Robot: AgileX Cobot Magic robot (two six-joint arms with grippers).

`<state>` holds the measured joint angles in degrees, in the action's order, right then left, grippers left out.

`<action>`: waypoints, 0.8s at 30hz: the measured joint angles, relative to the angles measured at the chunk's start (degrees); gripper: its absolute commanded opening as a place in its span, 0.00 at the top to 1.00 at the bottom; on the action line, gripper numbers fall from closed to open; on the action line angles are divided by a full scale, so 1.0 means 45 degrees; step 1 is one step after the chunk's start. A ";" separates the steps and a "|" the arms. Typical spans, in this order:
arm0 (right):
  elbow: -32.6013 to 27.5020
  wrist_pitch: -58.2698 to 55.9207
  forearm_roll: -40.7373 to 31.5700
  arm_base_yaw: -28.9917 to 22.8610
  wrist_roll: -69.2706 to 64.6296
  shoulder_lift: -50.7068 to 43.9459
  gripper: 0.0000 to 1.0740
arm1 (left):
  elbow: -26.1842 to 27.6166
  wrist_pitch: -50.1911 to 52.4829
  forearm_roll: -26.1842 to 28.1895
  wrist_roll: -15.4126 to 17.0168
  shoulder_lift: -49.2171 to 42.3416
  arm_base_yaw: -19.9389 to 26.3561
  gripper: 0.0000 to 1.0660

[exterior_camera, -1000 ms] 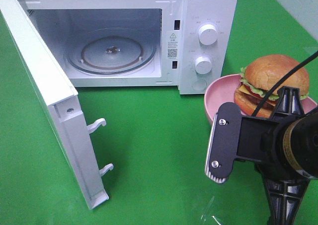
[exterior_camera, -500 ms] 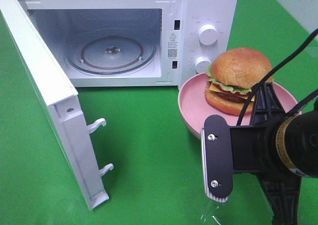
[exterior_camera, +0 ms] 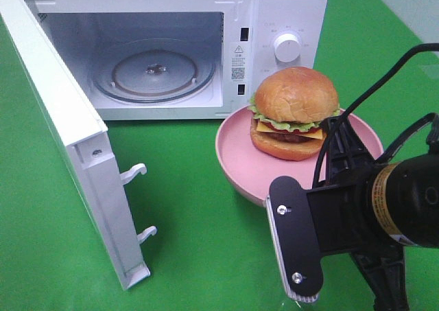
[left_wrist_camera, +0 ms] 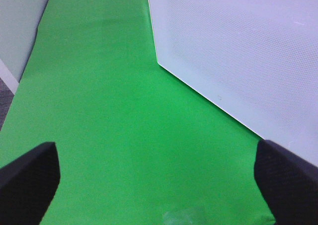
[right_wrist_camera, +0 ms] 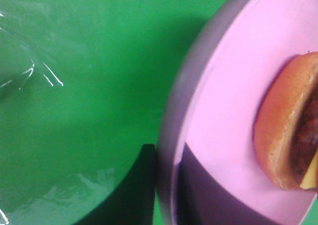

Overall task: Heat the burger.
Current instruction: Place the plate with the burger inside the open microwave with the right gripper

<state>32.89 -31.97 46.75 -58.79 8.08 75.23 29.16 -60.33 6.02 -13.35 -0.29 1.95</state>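
The burger [exterior_camera: 293, 112], with a golden-brown bun, lettuce, cheese and patty, sits on the round pink plate [exterior_camera: 236, 156]. My right gripper [exterior_camera: 341, 129] is shut on the plate's right rim and holds it in front of the microwave's control panel. The right wrist view shows the plate [right_wrist_camera: 228, 111], the burger's edge [right_wrist_camera: 285, 135] and a dark finger [right_wrist_camera: 141, 185] just outside the rim. The white microwave [exterior_camera: 274, 16] stands open, its glass turntable [exterior_camera: 154, 71] bare. My left gripper [left_wrist_camera: 159, 185] is open and empty over the green cloth, outside the exterior view.
The microwave door [exterior_camera: 62, 139] swings out to the left front, its latches pointing right; its outer face [left_wrist_camera: 238, 51] shows in the left wrist view. One knob [exterior_camera: 287, 47] is visible. Clear plastic film [right_wrist_camera: 30, 71] lies on the green cloth by the right arm.
My right gripper has carried the plate and burger leftward, from the right edge to in front of the control panel. The burger now hides the lower knob.
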 measured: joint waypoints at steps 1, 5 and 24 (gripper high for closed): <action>0.0000 0.0369 -0.0051 0.0000 0.0395 0.0000 1.00 | 0.0000 0.0000 0.0000 0.0000 0.0000 0.0000 0.06; 0.0000 0.0828 -0.0127 0.0000 0.1006 0.0000 1.00 | 0.0000 0.0000 0.0000 0.0000 0.0000 0.0000 0.06; -0.0025 0.1477 -0.0509 0.0000 0.3832 0.0000 1.00 | 0.0000 0.0000 0.0000 0.0000 0.0000 0.0000 0.06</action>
<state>32.77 -25.32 44.46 -58.79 25.32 75.23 29.16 -60.33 6.02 -13.35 -0.29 1.95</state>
